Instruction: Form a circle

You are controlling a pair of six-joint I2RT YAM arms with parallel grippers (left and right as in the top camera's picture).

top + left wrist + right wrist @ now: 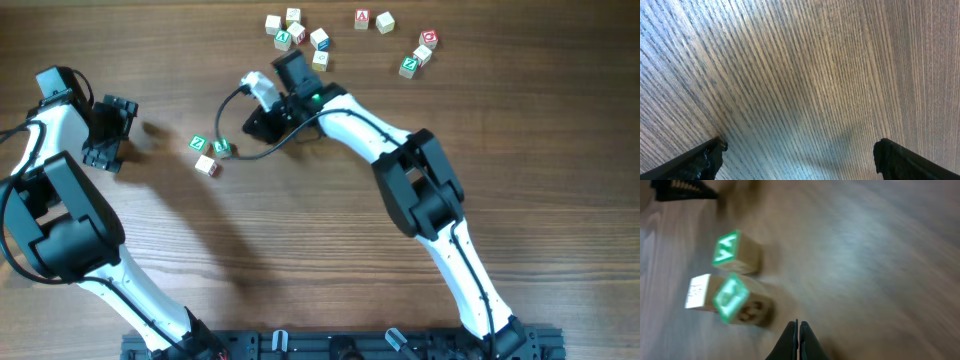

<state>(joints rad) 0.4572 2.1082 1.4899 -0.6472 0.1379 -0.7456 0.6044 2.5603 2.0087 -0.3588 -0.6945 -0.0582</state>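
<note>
Three small wooden letter cubes sit in a tight group left of the table's middle: a green-faced cube, a second green-faced cube and a pale cube with red. They do not form a ring. My right gripper is just right of the group, shut and empty. In the right wrist view its tips meet close beside the nearer green cube, with the other green cube and the pale cube beyond. My left gripper is open, left of the group, over bare wood.
A loose scatter of similar lettered cubes lies along the back edge: one cluster, a pair and another cluster. The right arm slants across the middle. A black cable loops by the right wrist.
</note>
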